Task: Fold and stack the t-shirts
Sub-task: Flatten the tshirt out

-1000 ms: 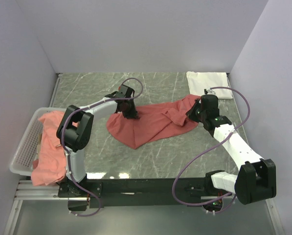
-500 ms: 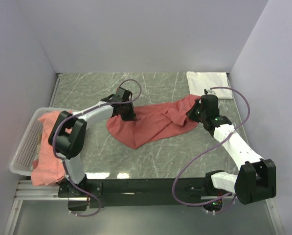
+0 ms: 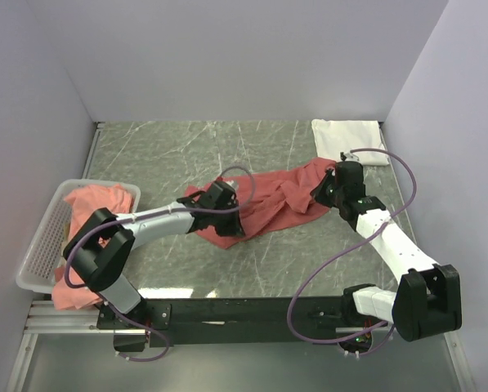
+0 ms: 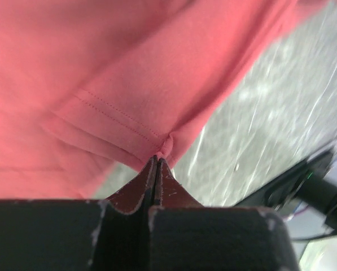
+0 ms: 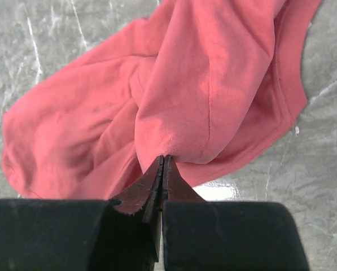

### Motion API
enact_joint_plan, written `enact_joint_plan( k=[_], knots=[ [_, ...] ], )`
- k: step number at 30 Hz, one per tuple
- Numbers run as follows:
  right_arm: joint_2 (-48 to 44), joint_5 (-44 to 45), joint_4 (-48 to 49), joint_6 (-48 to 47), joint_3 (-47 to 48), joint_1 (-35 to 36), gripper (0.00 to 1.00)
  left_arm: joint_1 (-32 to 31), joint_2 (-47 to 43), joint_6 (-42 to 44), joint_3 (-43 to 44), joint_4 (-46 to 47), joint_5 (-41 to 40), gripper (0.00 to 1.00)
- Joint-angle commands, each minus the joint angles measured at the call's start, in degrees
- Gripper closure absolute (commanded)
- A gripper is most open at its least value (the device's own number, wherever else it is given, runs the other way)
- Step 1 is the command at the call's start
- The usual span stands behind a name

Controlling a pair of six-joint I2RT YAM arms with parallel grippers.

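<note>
Right of the basket (image 3: 38, 255), the coral t-shirt (image 3: 272, 196) lies bunched shorter than a second ago, its basket-side end dragged frontward by the left gripper (image 3: 232, 229). Its long axis runs away from the basket, slanting toward the back. Both claws are pinched tight on its cloth, the right gripper (image 3: 324, 189) at the end farthest from the basket.

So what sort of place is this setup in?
Likely a robot test cell: a stone-pattern table boxed in by plain white walls, left arm and right arm bolted at its near edge, a mesh basket of coral t-shirts.
</note>
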Motion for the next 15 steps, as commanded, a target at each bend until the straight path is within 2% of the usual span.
enact_joint_plan(
  k=[1,5,7,11,12,15],
  knots=[
    [-2.6,0.4,1.7,0.0,-1.9,0.0,1.0,-4.0,-3.0,-1.9,-2.9,3.2,-0.8,0.99],
    [-3.5,0.8,2.0,0.2,-3.5,0.0,1.0,-6.8,-4.0,-1.4,-3.7,1.1,-3.8,0.99],
    [-3.5,0.8,2.1,0.1,-3.8,0.0,1.0,-7.4,-4.2,0.1,-2.5,-0.5,-6.4,0.95],
    [-3.5,0.9,2.1,0.0,-3.8,0.0,1.0,-9.7,-4.7,3.0,0.4,-4.4,-9.7,0.83],
    [-3.5,1.0,2.2,0.1,-3.8,0.0,1.0,-10.3,-4.6,4.0,1.9,-6.3,-10.0,0.75],
    [-3.3,0.9,2.1,0.1,-3.5,0.1,1.0,-12.4,-3.8,5.6,4.4,-10.2,-14.6,0.68]
  ],
)
